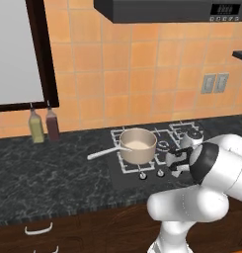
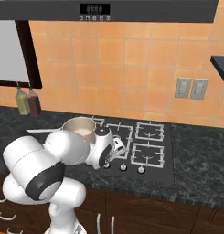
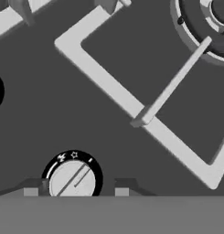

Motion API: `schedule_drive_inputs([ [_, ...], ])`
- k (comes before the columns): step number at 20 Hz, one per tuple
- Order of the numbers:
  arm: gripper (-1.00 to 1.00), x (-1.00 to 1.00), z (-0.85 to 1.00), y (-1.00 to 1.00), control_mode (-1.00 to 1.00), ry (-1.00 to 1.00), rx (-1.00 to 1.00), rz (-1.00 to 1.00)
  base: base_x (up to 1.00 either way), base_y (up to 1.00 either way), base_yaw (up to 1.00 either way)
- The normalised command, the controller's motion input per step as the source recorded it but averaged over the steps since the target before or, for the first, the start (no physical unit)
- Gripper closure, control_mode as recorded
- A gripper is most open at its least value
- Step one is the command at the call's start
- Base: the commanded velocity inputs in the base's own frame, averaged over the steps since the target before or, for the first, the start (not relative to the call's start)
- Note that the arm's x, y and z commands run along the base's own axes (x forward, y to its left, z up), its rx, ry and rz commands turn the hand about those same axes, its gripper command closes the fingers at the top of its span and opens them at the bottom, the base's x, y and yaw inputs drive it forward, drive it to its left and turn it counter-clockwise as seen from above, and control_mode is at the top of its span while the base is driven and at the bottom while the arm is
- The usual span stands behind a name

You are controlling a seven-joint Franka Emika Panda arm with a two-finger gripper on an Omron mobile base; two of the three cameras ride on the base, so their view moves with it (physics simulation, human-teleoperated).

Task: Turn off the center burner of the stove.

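Observation:
The stove [image 1: 123,179] is a flat black cooktop with white wire grates [image 3: 109,89] and small silver knobs [image 1: 160,173] along its front. The center burner [image 1: 164,146] shows as a bare dark ring with no blue glow, just right of the tan saucepan [image 1: 137,146]. My gripper [image 1: 175,164] hangs low over the stove's front edge, right of two knobs. In the hand view my gripper [image 3: 76,189] is open, with one fingertip on each side of a silver knob [image 3: 72,180] and a small gap to it. A dark burner ring [image 3: 202,27] sits at that view's upper right.
The saucepan's long handle [image 1: 102,153] points left over the dark stone counter [image 1: 43,178]. Two bottles [image 1: 43,126] stand against the orange tiled wall. A range hood [image 2: 104,11] hangs above the stove [image 2: 163,169]. My own arm covers part of the saucepan [image 2: 81,125].

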Motion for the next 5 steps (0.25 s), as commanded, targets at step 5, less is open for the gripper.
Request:
schedule_drive_inputs([
  [5, 1.00, -0.25, -1.00, 0.22, -1.00, -0.20, 0.26, -0.67, 0.00, 0.00, 0.00],
])
